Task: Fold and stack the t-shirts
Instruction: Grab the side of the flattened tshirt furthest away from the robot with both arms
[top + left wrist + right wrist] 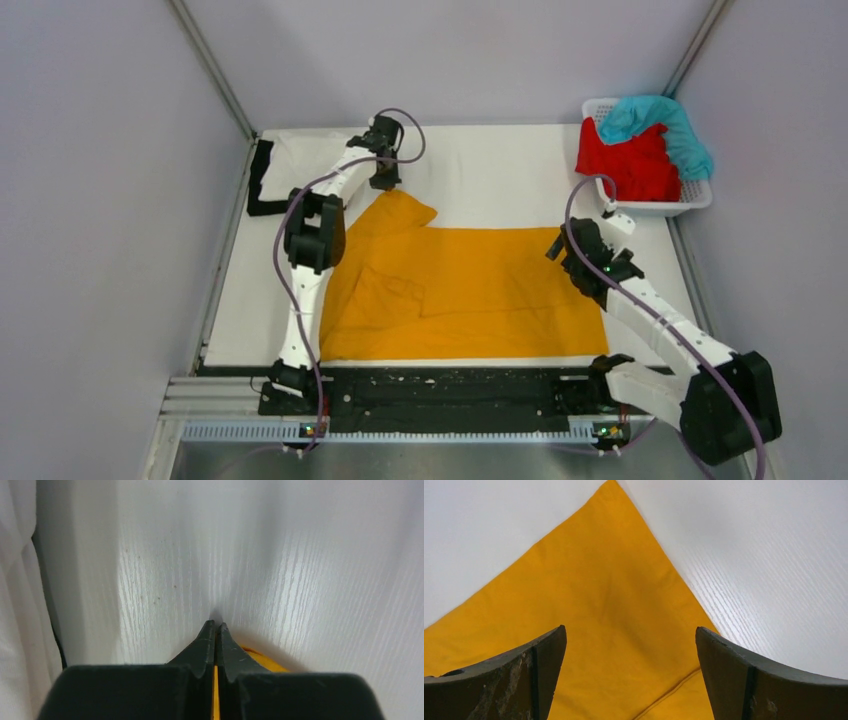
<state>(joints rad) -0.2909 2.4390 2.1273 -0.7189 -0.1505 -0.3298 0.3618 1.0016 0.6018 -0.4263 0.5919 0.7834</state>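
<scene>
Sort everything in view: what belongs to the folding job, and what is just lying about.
Job: mustard-orange t-shirt, spread on the table; red t-shirt and teal t-shirt, in the white basket; black t-shirt, far-left corner.
Lying about: white basket.

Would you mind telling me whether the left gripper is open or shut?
Shut. On the left gripper the jaws meet, pinching a strip of the mustard-orange t-shirt between them.
</scene>
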